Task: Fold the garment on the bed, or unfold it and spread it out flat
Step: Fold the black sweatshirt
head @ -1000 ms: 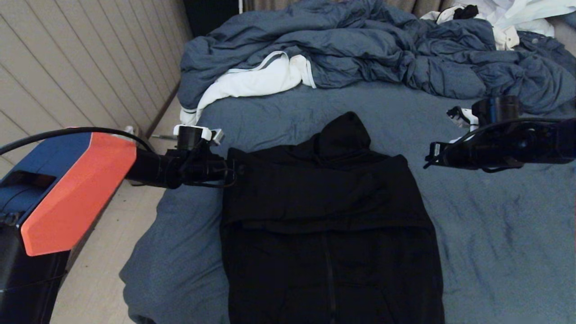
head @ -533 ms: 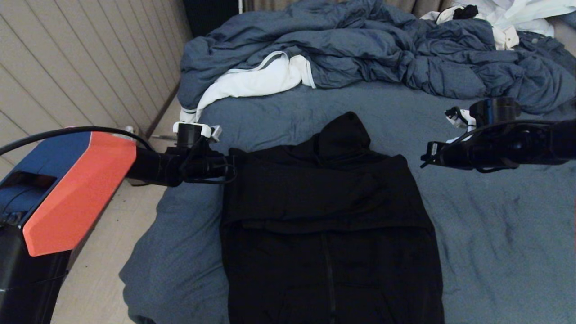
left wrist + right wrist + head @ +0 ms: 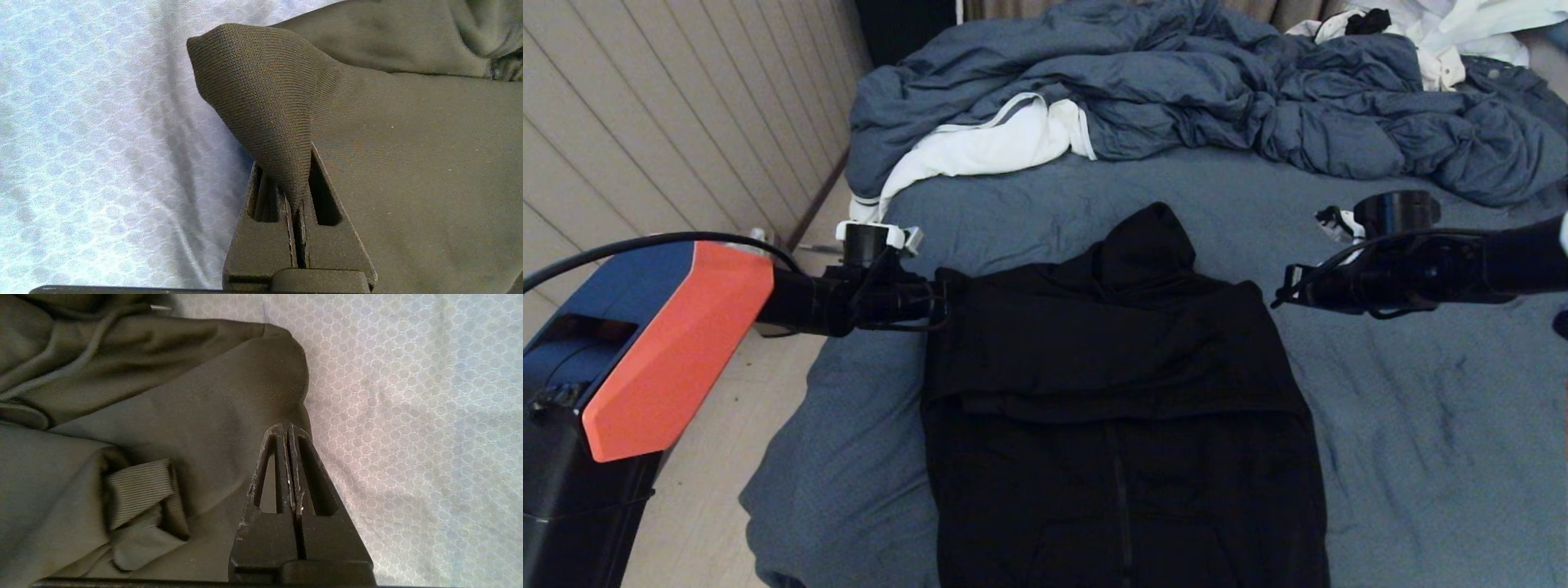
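The black hooded garment [image 3: 1111,392] lies front up on the bed [image 3: 1421,408], hood pointing away, with a fold across its chest. My left gripper [image 3: 943,298] is at the garment's left shoulder corner. In the left wrist view this gripper [image 3: 295,200] is shut on a pinched peak of the garment [image 3: 261,94]. My right gripper [image 3: 1278,296] hovers by the right shoulder edge. The right wrist view shows it [image 3: 287,428] shut with nothing in it, over the garment [image 3: 163,416] beside the bare bed sheet [image 3: 408,416]. A ribbed cuff [image 3: 139,490] lies nearby.
A rumpled blue-grey duvet [image 3: 1176,90] with white lining [image 3: 988,151] fills the far end of the bed. White clothing [image 3: 1462,24] sits at the far right. A panelled wall [image 3: 645,122] and a strip of floor [image 3: 711,490] run along the bed's left side.
My left gripper has shut on the garment's shoulder corner. The right arm has moved left, closer to the garment's right shoulder.
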